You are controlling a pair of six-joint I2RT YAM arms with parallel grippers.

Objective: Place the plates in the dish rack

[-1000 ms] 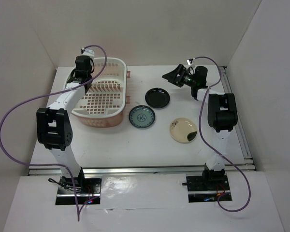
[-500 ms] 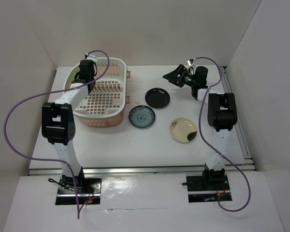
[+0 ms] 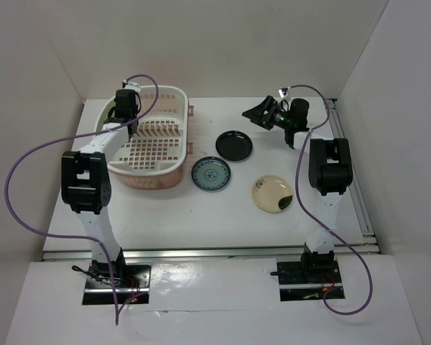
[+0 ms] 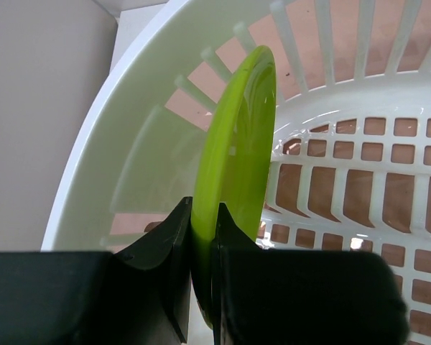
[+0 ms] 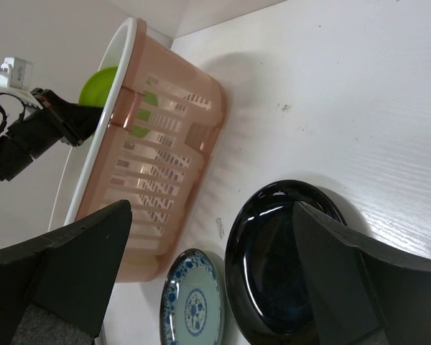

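From above, one pale pink dish rack (image 3: 151, 178), a rounded-rectangular plastic basket with a thick pale rim and a grid-slotted bottom, sits in the upper left of the white table (image 3: 201, 215). Three round plates lie flat to its right. The glossy black plate (image 3: 233, 145) is near the centre, and the blue-green patterned plate (image 3: 210, 175) is just below and left of it, close to the rack. The cream plate (image 3: 272, 193) with a dark patch lies lower right, apart from both. The left gripper (image 3: 122, 115) hangs over the rack's upper left end. The right gripper (image 3: 254, 113) hovers above the table at upper right, fingers spread wide and holding nothing.

In the left wrist view, the two dark fingers are clamped on the lower edge of the fourth plate, a smooth, shiny lime green plate (image 4: 237, 165). It stands on edge inside the rack beside the curved slotted end wall, its lower part hidden by the fingers.

In the right wrist view, the spread fingers frame the black plate (image 5: 287, 259) and the patterned plate (image 5: 194, 302). At upper left, the green plate (image 5: 100, 86) shows over the rack's rim.
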